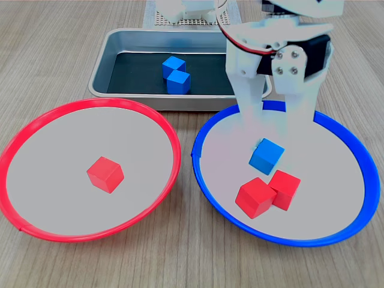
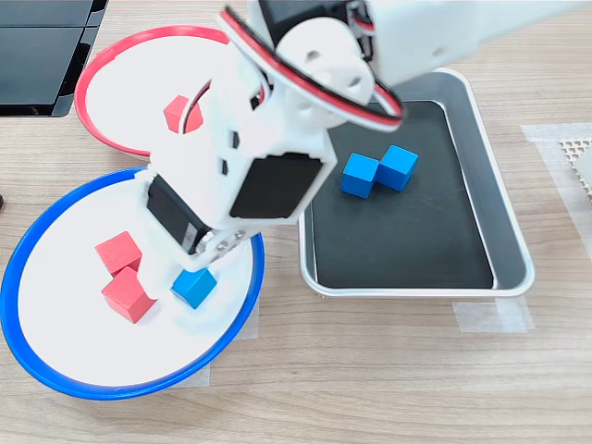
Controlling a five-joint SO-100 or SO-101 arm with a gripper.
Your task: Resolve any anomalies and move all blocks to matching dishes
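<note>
Gripper (image 1: 273, 129) with jaws apart over blue block (image 1: 266, 156), which I see resting in blue-rimmed dish (image 1: 216, 198) beside two red blocks (image 1: 268, 193).

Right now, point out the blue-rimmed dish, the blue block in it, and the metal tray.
blue-rimmed dish (image 1: 210, 198), first exterior view, near-left rim.
blue block (image 1: 266, 155), first exterior view, top face.
metal tray (image 2: 504, 194), second exterior view, right wall.

1. Looks like a lab or hobby robotics bench: pale wood-grain tabletop (image 1: 60, 36) under a white servo-driven arm (image 2: 305, 102).
2. Staged test props: 2 dishes (image 1: 174, 150), a metal tray (image 2: 481, 139) taped down.
3. Possibly dark electronic equipment (image 2: 42, 55) at the second exterior view's left edge; hard to identify.
</note>
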